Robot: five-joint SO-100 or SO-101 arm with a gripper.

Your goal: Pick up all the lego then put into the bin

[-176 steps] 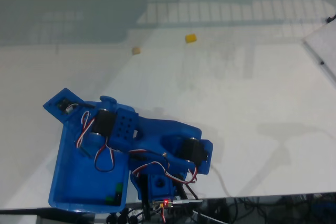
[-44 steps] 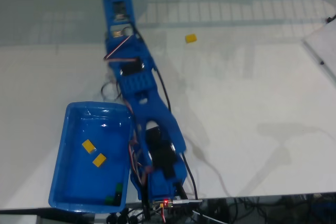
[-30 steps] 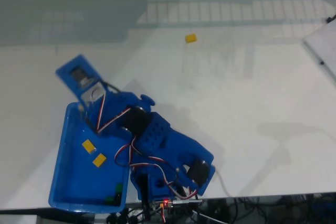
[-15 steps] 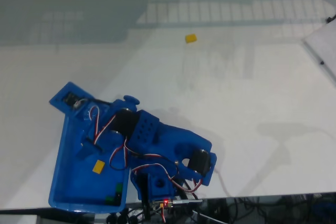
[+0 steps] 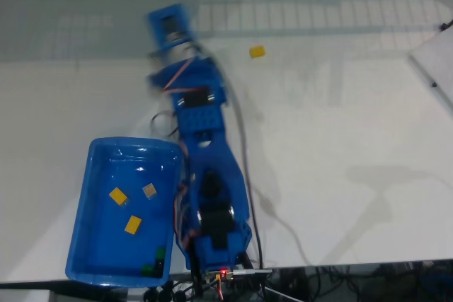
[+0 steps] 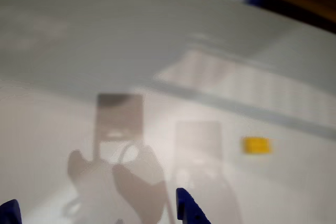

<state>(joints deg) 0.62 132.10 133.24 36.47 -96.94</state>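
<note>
The blue plastic robot arm point(image 5: 205, 160), strung with red, white and black wires, is seen in the fixed view stretched from its base at the bottom centre of the frame up toward the upper left. Its outer end is blurred. The blue two-finger gripper point(image 6: 97, 216) is seen in the wrist view at the bottom edge, left of centre, with two fingertips point(image 6: 188, 209) spread well apart and nothing held between them.
</note>
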